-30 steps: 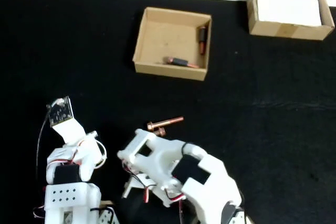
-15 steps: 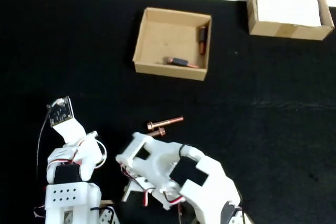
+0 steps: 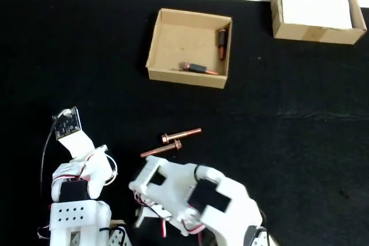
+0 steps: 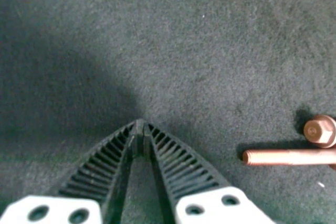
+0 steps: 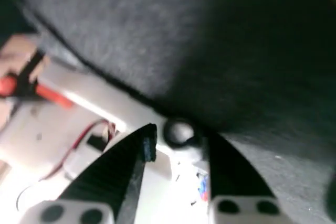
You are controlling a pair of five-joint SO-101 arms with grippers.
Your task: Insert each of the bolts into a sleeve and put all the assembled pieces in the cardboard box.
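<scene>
Where the two loose bolts lie on the black mat [image 3: 300, 159] just ahead of the arms, the farther bolt [image 3: 181, 135] runs nearly crosswise with its head toward the left arm's side. The nearer bolt [image 3: 161, 149] lies almost parallel but reversed, its head close beside the other's shank. Farther out, the cardboard box [image 3: 154, 44] holds one assembled piece [image 3: 222, 44] along its right wall and another assembled piece [image 3: 199, 68] along its near wall. A second box [image 3: 314, 33] stands at the far right corner, with open mat between. The left wrist view shows the left gripper [image 4: 139, 129] closed, tips touching, holding nothing. The right wrist view shows the right gripper [image 5: 180, 137] with fingers parted over the mat's edge, near some wires [image 5: 84, 135].
</scene>
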